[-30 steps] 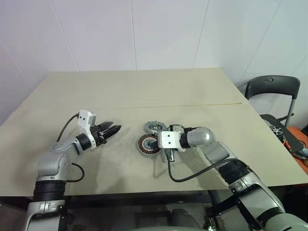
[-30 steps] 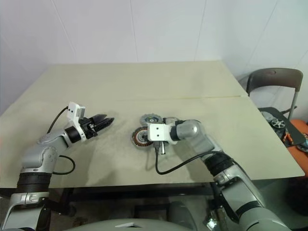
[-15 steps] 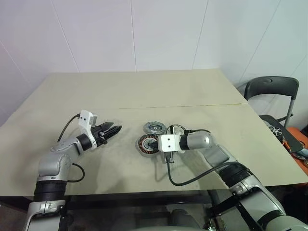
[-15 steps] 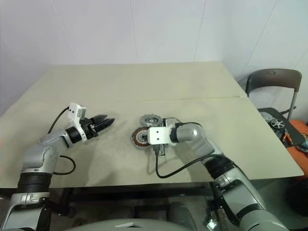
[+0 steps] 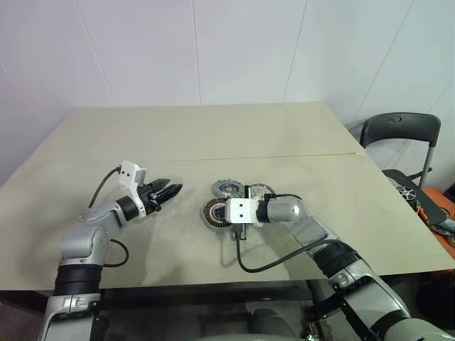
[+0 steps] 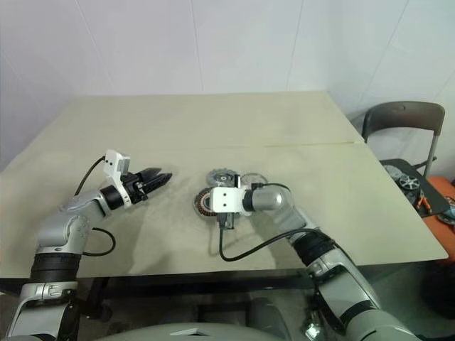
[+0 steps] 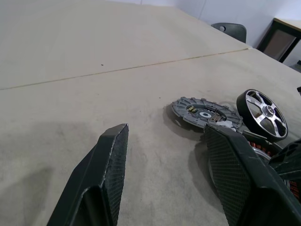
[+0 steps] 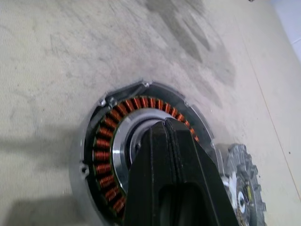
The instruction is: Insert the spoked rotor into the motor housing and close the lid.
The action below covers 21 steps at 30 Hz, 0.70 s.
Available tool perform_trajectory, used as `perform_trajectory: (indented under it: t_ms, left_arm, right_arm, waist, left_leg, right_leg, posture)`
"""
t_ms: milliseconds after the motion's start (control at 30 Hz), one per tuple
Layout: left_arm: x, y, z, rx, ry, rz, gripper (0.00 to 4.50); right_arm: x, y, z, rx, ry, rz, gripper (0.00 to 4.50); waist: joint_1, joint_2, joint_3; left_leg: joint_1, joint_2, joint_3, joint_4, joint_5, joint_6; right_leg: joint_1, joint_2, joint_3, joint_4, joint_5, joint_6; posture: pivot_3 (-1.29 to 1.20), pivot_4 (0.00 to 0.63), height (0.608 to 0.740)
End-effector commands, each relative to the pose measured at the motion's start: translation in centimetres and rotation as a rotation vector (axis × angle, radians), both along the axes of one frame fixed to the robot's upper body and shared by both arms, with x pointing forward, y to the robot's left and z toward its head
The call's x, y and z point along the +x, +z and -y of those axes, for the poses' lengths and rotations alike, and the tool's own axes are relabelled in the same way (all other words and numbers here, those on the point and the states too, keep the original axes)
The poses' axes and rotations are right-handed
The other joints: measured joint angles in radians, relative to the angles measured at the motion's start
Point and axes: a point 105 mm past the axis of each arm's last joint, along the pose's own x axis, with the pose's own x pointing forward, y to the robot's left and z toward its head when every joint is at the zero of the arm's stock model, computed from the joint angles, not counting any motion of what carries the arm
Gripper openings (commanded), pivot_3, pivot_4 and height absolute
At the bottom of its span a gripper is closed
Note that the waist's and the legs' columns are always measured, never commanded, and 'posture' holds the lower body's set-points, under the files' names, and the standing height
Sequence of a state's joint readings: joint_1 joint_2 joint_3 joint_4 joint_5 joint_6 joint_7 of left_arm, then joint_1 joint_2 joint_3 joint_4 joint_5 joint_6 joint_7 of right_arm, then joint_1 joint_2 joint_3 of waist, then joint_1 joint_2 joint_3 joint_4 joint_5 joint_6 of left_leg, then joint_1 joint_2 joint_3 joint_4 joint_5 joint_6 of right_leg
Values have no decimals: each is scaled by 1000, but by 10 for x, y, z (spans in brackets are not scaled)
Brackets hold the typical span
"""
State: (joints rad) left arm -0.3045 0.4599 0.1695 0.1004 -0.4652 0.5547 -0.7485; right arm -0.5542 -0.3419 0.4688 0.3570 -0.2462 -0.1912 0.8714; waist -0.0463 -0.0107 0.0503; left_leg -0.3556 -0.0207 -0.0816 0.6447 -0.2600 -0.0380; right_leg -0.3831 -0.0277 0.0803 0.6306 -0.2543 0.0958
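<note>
Beige tabletop (image 5: 213, 135) carries the motor housing (image 5: 215, 213) with the spoked rotor (image 5: 228, 189) at its 2 o'clock; the clenched right gripper (image 8: 165, 136) over its centre could shove it, while the left gripper (image 5: 170, 190) hangs spread, empty.

Motor housing (image 8: 141, 155): glossy copper windings, bright metal core. Table (image 5: 213, 135): matt beige. Left gripper (image 7: 169, 174) fingers (image 7: 106, 174): textured black.

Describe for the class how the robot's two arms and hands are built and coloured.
Both arms are silver-grey metal segments joined by black bands. Each wrist carries a white boxy camera block with a black cable looping out. The left hand and right hand each have two black, finely textured fingers.
</note>
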Motion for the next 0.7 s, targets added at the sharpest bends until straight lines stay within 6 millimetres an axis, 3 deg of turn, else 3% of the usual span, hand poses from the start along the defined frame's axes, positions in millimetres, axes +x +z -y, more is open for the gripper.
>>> perform_trajectory:
  t_ms: [33, 400, 700]
  left_arm:
    - [1, 9, 2, 11, -7, 47, 2724]
    - [1, 8, 4, 15, -8, 49, 2724]
    - [4, 8, 7, 14, -8, 56, 2724]
  right_arm:
    - [0, -12, 8, -67, -1, -16, 27]
    - [1, -16, 20, -95, -12, -8, 27]
    - [-1, -16, 9, -70, -18, 33, 27]
  waist:
    - [0, 0, 0]
    - [1, 0, 0]
    - [1, 0, 0]
  left_leg:
    - [0, 0, 0, 0, 0, 0]
    - [0, 0, 0, 0, 0, 0]
    - [0, 0, 0, -1, 0, 0]
  right_leg:
    - [0, 0, 0, 0, 0, 0]
    - [0, 0, 0, -1, 0, 0]
    - [0, 0, 0, -1, 0, 0]
  posture:
    - [0, 0, 740]
    - [0, 0, 740]
    - [0, 0, 740]
